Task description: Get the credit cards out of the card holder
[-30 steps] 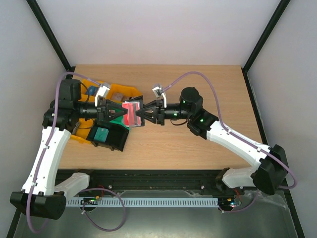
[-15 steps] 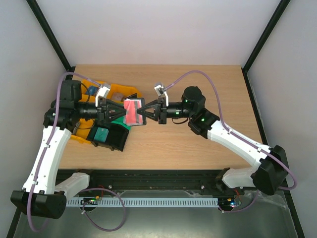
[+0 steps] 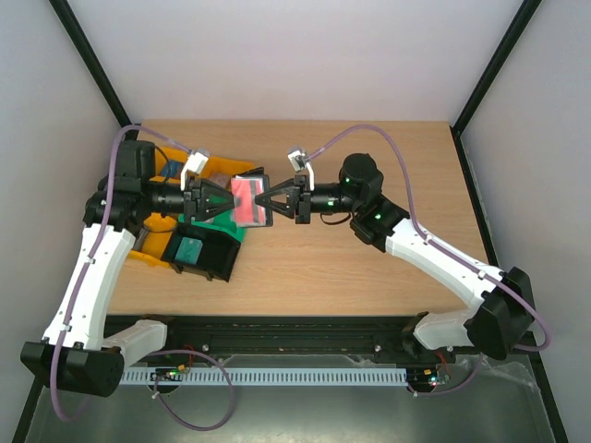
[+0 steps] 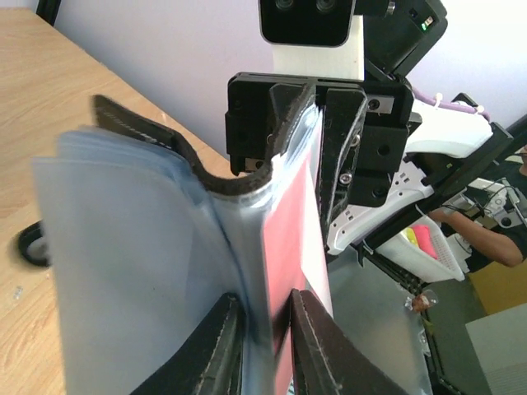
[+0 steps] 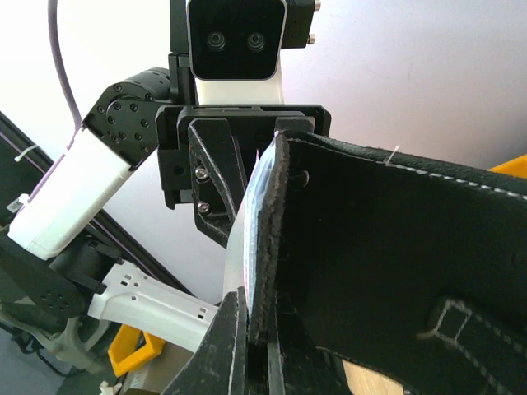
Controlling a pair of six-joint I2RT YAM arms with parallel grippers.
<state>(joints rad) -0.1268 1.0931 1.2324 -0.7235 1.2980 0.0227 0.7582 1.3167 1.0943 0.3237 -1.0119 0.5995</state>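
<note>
Red behind pale plastic: find the credit cards [image 4: 292, 247] seated in a clear sleeve of the card holder [image 5: 395, 247], held up in the air over the bench [image 3: 369, 258], midway between the two arms. See the right tool [image 5: 257, 329] clamped tight on the edge of the black leather cover. See the left tool [image 4: 265, 309] pinched narrow on the opposite edge, with sleeve and red card between its fingers; cannot say from so close a view whether it grips the card alone.

Reckon the left arm the nearer to the cards, meeting them edge-on. From above, find the long side lying across the line that joins the two tools. Expect, then, a pull straight back toward the left arm, away from the right tool's anchor, to slide a card free.

Against a second ago: find the holder carried a little toward the far side of the bench, both wrists gone with it, the left elbow drawn farther back too.
</note>
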